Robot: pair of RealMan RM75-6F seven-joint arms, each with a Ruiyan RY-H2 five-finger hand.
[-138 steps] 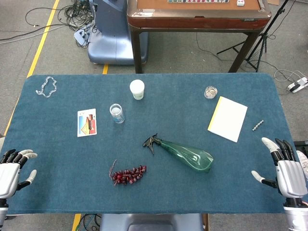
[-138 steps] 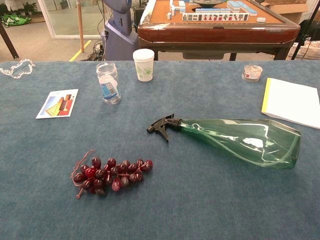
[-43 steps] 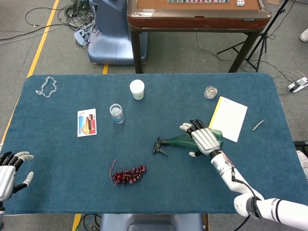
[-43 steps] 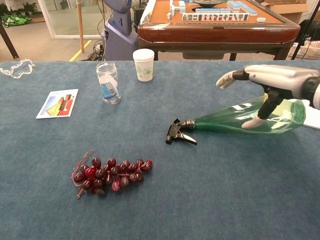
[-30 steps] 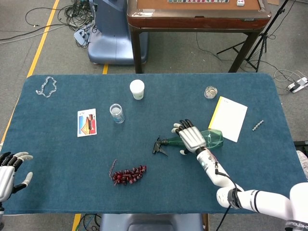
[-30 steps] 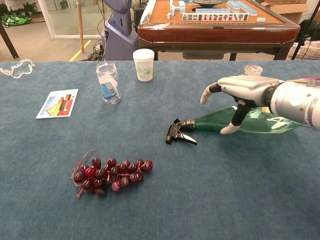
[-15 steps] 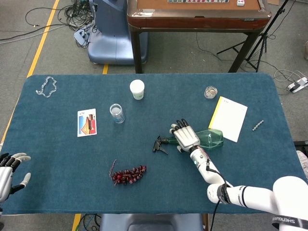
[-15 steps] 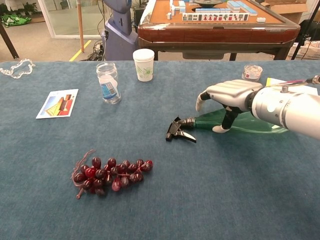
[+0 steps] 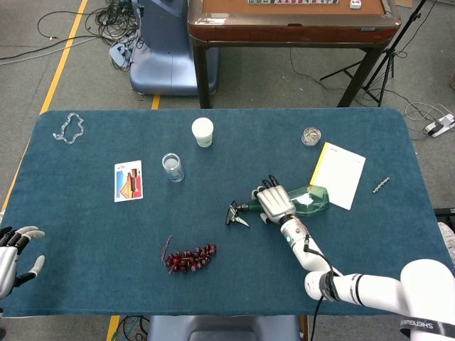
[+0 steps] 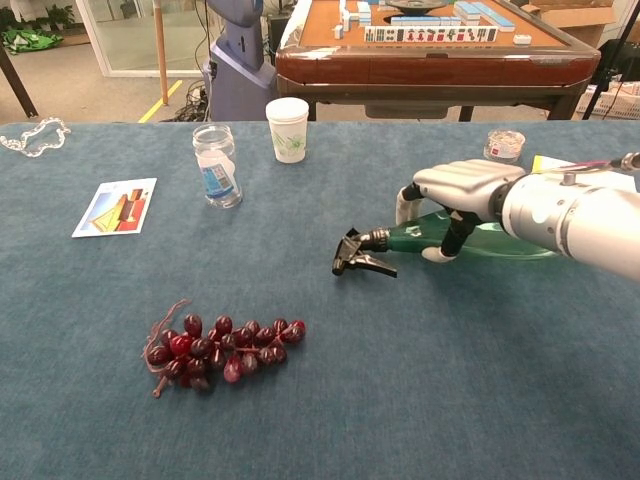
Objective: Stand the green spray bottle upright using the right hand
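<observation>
The green spray bottle (image 9: 311, 200) lies on its side on the blue table, its black trigger nozzle (image 9: 234, 213) pointing left. In the chest view the bottle (image 10: 505, 243) reaches off to the right, with the nozzle (image 10: 356, 254) tipped slightly up. My right hand (image 9: 274, 203) sits over the bottle's neck. Its fingers (image 10: 404, 205) curl down behind the neck and the thumb presses the front, so my right hand (image 10: 458, 192) grips the bottle there. My left hand (image 9: 13, 257) rests at the table's near left edge, fingers apart, holding nothing.
A bunch of dark red grapes (image 9: 190, 258) lies near-left of the nozzle. A glass jar (image 9: 172, 167), paper cup (image 9: 202, 131) and picture card (image 9: 128, 180) stand further left. A white notepad (image 9: 337, 175) lies just beyond the bottle's base, a glass dish (image 9: 311, 136) behind it.
My right hand came in from the right edge, dragged the bottle round, slid left along it to the neck and closed its fingers there. The nozzle has tipped up slightly.
</observation>
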